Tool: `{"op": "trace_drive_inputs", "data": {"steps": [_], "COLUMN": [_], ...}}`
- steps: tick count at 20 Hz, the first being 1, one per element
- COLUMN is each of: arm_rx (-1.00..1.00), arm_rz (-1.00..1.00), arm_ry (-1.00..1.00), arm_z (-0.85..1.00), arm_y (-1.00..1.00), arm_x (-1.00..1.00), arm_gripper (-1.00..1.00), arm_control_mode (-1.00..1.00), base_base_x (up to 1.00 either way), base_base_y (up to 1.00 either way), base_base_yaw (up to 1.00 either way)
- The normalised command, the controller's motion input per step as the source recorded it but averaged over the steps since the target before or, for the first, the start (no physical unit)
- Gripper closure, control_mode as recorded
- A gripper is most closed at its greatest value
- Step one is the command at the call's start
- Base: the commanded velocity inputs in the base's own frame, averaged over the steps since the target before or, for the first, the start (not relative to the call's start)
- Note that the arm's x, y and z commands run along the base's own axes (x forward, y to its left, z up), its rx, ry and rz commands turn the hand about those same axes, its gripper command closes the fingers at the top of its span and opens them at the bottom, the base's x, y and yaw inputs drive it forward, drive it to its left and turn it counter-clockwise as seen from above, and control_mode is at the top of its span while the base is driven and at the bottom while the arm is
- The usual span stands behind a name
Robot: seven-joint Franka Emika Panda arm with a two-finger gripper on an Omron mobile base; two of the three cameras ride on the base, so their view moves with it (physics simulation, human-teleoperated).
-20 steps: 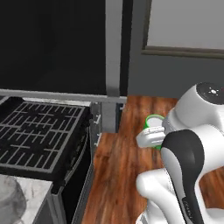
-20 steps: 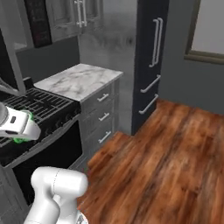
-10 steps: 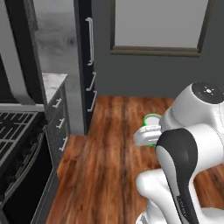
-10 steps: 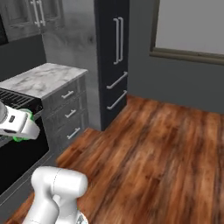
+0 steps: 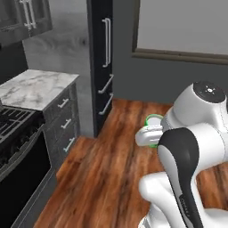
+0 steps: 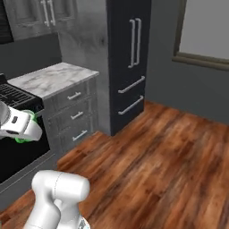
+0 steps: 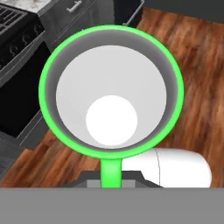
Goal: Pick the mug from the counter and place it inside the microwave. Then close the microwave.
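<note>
The bright green mug [image 7: 111, 120] sits right in front of the hand camera, its whitish inside facing the lens and its handle pointing down between the fingertips. My gripper [image 7: 112, 176] is shut on that handle. From the base views the gripper [image 5: 149, 136] hangs over the wood floor with the mug's green rim [image 5: 154, 119] showing behind the hand. In the right base view the gripper [image 6: 20, 127] is at the left edge, with bits of the green mug [image 6: 20, 140] peeking out. The white marble counter [image 5: 38, 87] [image 6: 53, 78] lies to the left. The microwave is almost out of view.
A black stove [image 5: 13, 129] [image 6: 11, 96] adjoins the counter, above grey drawers [image 5: 64, 122] [image 6: 76, 116]. A tall dark cabinet with silver handles [image 5: 102, 67] [image 6: 129, 58] stands beyond. Wood floor [image 5: 111, 178] [image 6: 170, 156] spreads ahead below a framed window [image 5: 178, 55] [image 6: 201, 60].
The whole picture has slid left: the base has turned right, away from the stove, toward the tall cabinet and window wall. The mug stays in the shut gripper.
</note>
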Motion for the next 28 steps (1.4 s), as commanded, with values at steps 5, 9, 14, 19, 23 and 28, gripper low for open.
{"op": "trace_drive_inputs", "data": {"steps": [5, 9, 14, 19, 23, 28], "arm_rx": [0.00, 0.00, 0.00, 0.00, 0.00, 0.00], "arm_rz": [0.00, 0.00, 0.00, 0.00, 0.00, 0.00], "arm_ry": [0.00, 0.00, 0.00, 0.00, 0.00, 0.00], "arm_z": [0.00, 0.00, 0.00, 0.00, 0.00, 0.00], "arm_y": [0.00, 0.00, 0.00, 0.00, 0.00, 0.00], "arm_x": [0.00, 0.00, 0.00, 0.00, 0.00, 0.00], "arm_gripper": [1.00, 1.00, 1.00, 1.00, 1.00, 1.00], "arm_control_mode": [1.00, 1.00, 1.00, 1.00, 1.00, 1.00], "base_base_x": [0.27, 0.27, 0.56, 0.97, 0.97, 0.92], "base_base_y": [-0.18, -0.20, -0.49, -0.65, -0.79, -0.12], "base_base_yaw": [0.76, 0.80, 0.72, 0.63, 0.49, 0.21]}}
